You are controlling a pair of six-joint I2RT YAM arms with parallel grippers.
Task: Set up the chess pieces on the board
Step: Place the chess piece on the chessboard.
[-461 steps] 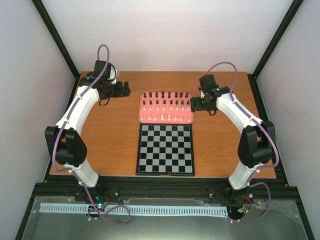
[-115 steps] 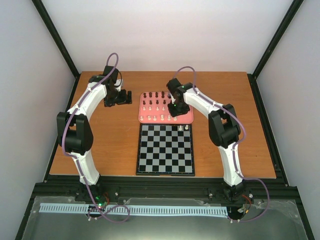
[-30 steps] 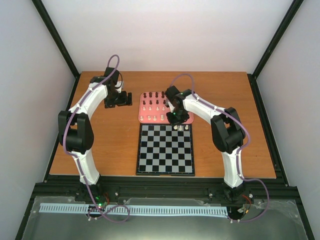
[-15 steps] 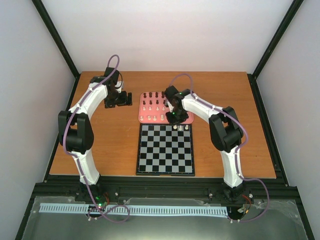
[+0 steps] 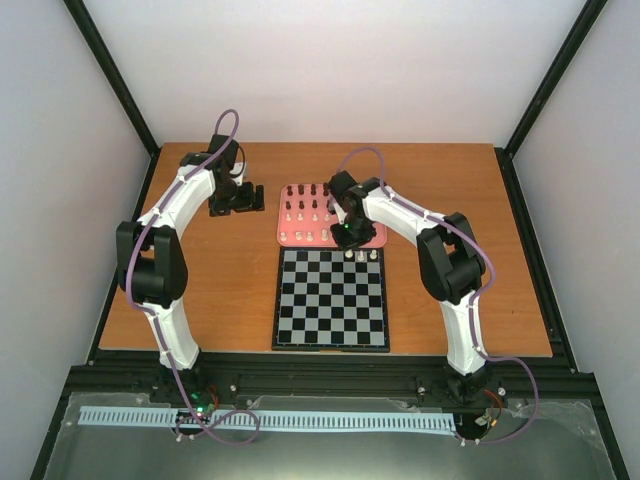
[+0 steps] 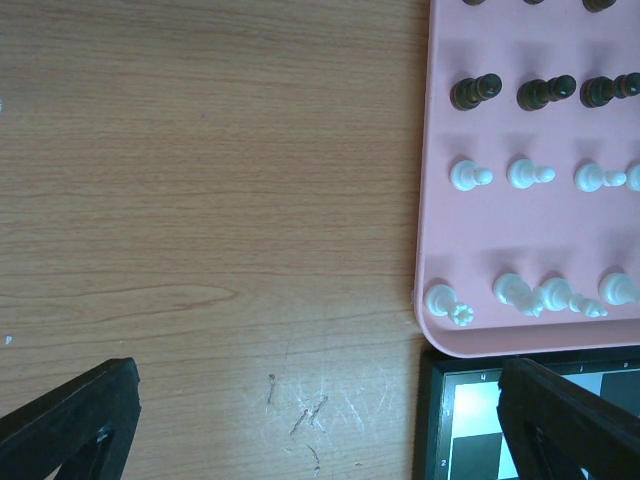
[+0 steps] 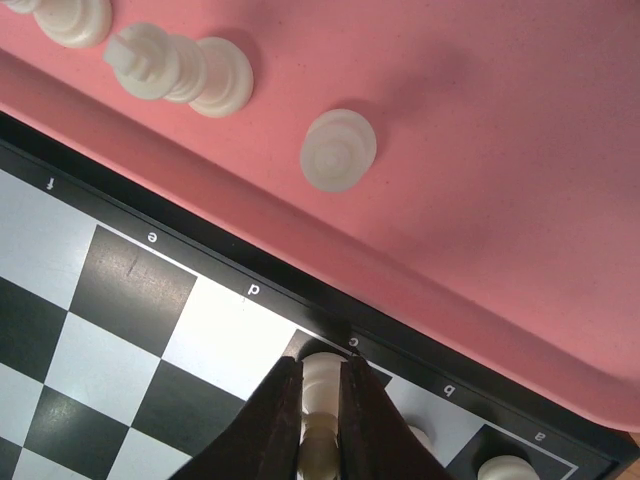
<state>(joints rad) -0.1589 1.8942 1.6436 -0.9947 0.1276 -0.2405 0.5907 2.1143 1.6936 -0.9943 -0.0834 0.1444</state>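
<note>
Top view first: the board point(image 5: 332, 310) is laid flat on the wooden table point(image 5: 220, 290) mid-frame, and a pink tray point(image 5: 283, 240) is set just above it, edge to edge. Most of the chess pieces point(image 5: 305, 211) are lined up on the tray, dark ones higher in the frame and cream ones lower. A few cream ones are stood at the right end of the board's top row. The right gripper point(image 5: 350, 240) is parked over that row, right at the seam between tray and board. The left gripper point(image 5: 238, 198) is hung over bare table just left of the tray (its claw can't be read from up here).

Left wrist view: the claw is spread wide, and wood grain and the board's corner are seen between the fingers point(image 6: 70, 420). The tray's left edge is caught at the right of the frame and the board's corner at lower right.

Right wrist view: the claw is just starting to open around a cream piece point(image 7: 320, 400), at the edge square between the printed d and b. Whether its base is down can't be told. Two more cream pieces are seen lower right on the board.
</note>
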